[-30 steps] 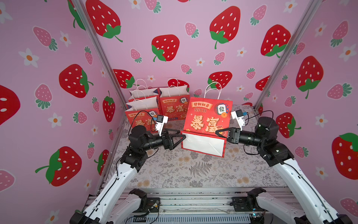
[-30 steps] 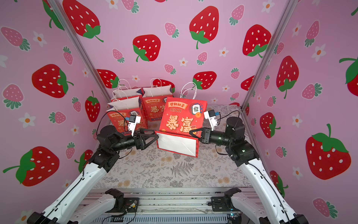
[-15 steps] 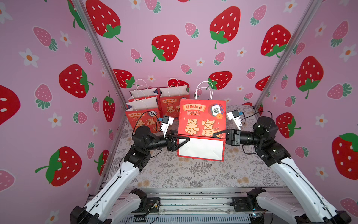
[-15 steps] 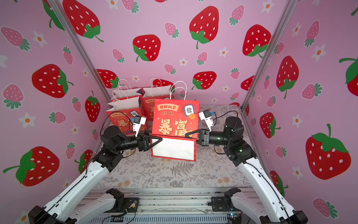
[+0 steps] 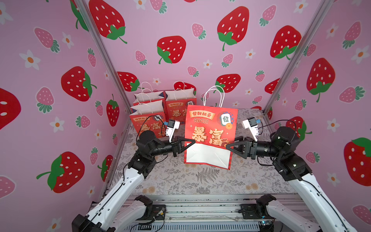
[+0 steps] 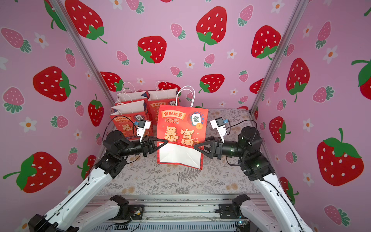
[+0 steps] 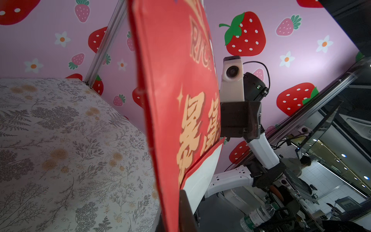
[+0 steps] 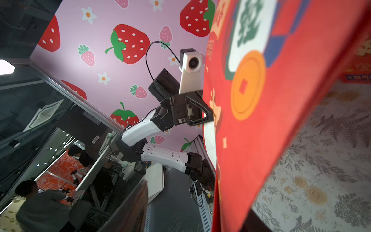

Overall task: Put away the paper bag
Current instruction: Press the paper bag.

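The flattened red paper bag (image 5: 210,128) is held upright over the middle of the floral desk (image 5: 200,180), one side edge pinched by the closed left hand (image 5: 191,143), the opposite edge flanked by the parted right hand (image 5: 230,144).

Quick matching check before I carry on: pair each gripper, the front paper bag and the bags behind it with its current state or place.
Things:
1. left gripper
2. right gripper
3. paper bag
4. other bags

States or places:
A. standing open in the back corner on the left gripper's side
B. open, jaws either side of the bag's edge
C. folded flat, upright between the grippers
D. shut on the bag's edge

Pairs: 1-D, 2-B, 3-C, 4-A
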